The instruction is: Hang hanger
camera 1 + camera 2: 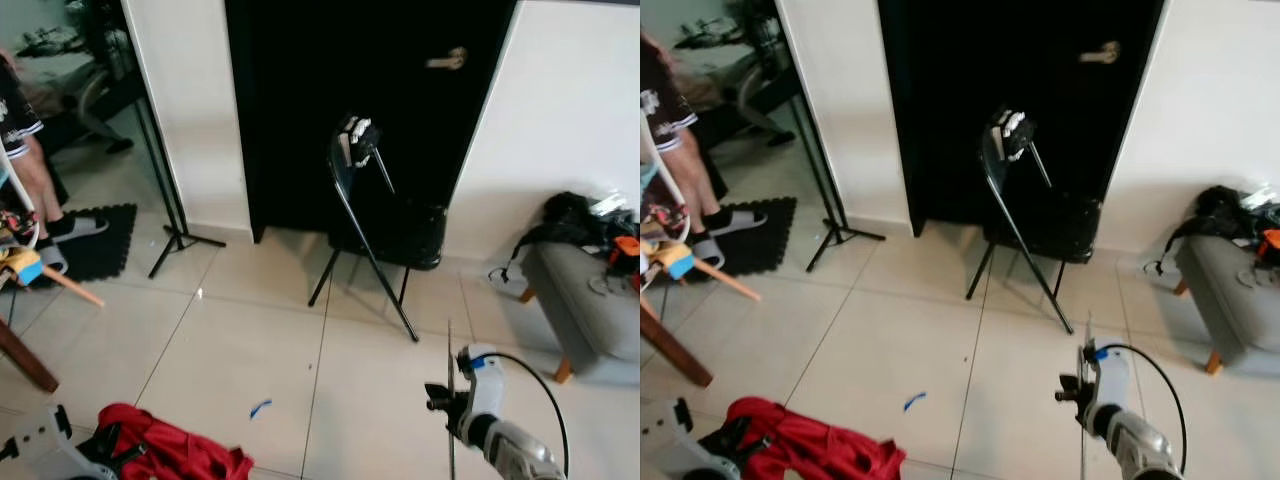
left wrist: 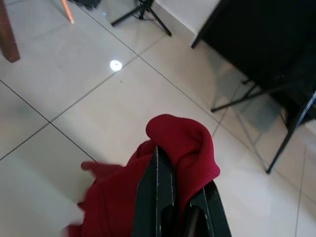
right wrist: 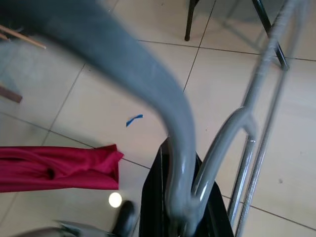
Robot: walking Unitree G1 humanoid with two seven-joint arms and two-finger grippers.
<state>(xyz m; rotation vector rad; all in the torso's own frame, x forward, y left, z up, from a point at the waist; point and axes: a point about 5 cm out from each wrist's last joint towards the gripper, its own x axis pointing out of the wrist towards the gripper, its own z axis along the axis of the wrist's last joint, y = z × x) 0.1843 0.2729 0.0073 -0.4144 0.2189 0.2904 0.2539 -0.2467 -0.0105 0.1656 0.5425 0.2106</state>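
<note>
My right gripper (image 1: 447, 398) at the lower right is shut on a grey hanger (image 3: 173, 123). In the eye views the hanger shows edge-on as a thin upright line (image 1: 449, 350). In the right wrist view its curved grey arm and thin metal-looking bars run out past the black fingers (image 3: 153, 197). My left gripper (image 2: 173, 207) at the lower left is shut on a red garment (image 1: 185, 450), which bunches over the fingers and trails toward the floor.
A black folding chair (image 1: 385, 225) stands before a black door (image 1: 300, 90). A grey bench (image 1: 585, 300) with a black bag is at the right. At the left are a tripod stand (image 1: 170, 215), a black mat (image 1: 100, 245) and a person (image 1: 25, 150). A blue scrap (image 1: 260, 407) lies on the tiles.
</note>
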